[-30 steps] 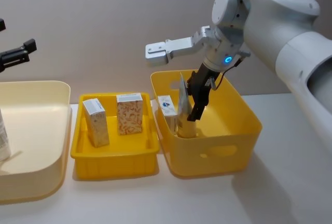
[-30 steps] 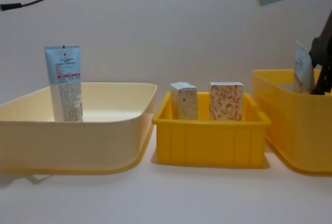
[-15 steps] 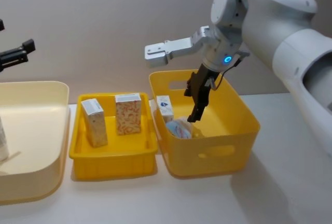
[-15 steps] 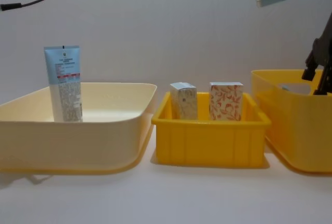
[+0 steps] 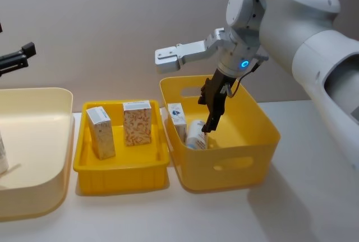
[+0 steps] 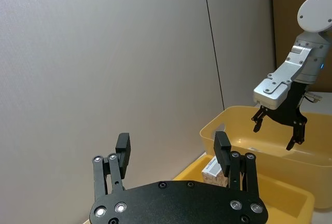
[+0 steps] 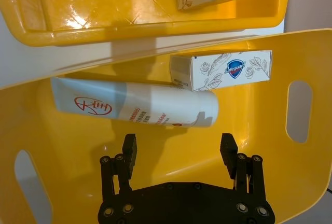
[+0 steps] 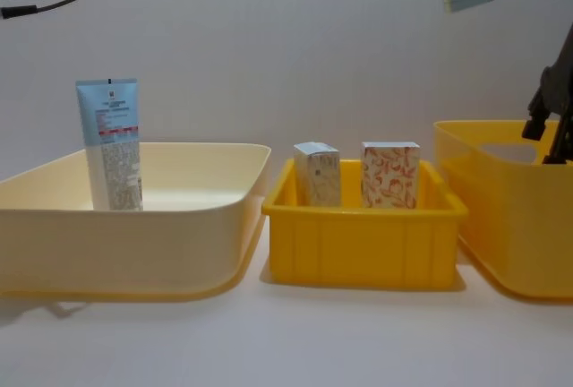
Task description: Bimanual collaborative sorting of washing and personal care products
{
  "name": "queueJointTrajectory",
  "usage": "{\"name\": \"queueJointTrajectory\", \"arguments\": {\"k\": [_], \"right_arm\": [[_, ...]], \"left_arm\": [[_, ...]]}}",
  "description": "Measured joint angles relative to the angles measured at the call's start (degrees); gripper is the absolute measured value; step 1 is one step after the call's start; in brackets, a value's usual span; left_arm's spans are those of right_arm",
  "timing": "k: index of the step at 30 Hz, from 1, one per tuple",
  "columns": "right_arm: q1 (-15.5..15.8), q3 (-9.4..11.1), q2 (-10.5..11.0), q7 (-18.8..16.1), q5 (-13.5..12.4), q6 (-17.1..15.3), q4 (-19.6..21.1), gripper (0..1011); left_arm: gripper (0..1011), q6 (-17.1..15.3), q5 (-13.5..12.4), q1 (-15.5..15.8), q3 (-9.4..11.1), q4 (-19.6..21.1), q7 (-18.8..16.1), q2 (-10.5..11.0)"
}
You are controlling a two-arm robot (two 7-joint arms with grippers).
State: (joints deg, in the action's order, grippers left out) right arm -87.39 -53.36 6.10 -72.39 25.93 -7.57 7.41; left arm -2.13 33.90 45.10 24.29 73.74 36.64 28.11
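Observation:
A light-blue tube (image 5: 196, 134) with a red round logo lies on its side in the deep yellow bin (image 5: 235, 163). It rests against a small white carton (image 5: 178, 120) with a blue mark. My right gripper (image 5: 205, 114) hangs open just above the tube (image 7: 135, 107), touching nothing. Two white cartons (image 5: 101, 133) (image 5: 138, 122) with pale and orange print stand in the shallow yellow tray (image 5: 123, 176). Another light-blue tube (image 8: 111, 145) stands upright in the cream tub (image 8: 179, 235). My left gripper (image 6: 173, 146) is open and held high at the far left, away from the bins.
The three containers stand side by side along the white table, cream tub left, shallow tray middle, deep bin right. A grey wall rises close behind them. Bare table lies in front of the containers and to the right of the deep bin.
The right gripper was already open beside the tube that stood upright in the deep bin. The tube fell and now lies against the carton. The left arm has hardly moved.

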Motion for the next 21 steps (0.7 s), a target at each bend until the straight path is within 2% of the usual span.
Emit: {"name": "queueJointTrajectory", "arguments": {"k": [21], "right_arm": [[-0.11, 0.0, -0.1, -0.03, 0.04, 0.14, -0.26, 1000]], "left_arm": [[1003, 0.0, 0.0, 0.0, 0.0, 0.0, 0.0, 0.0]]}}
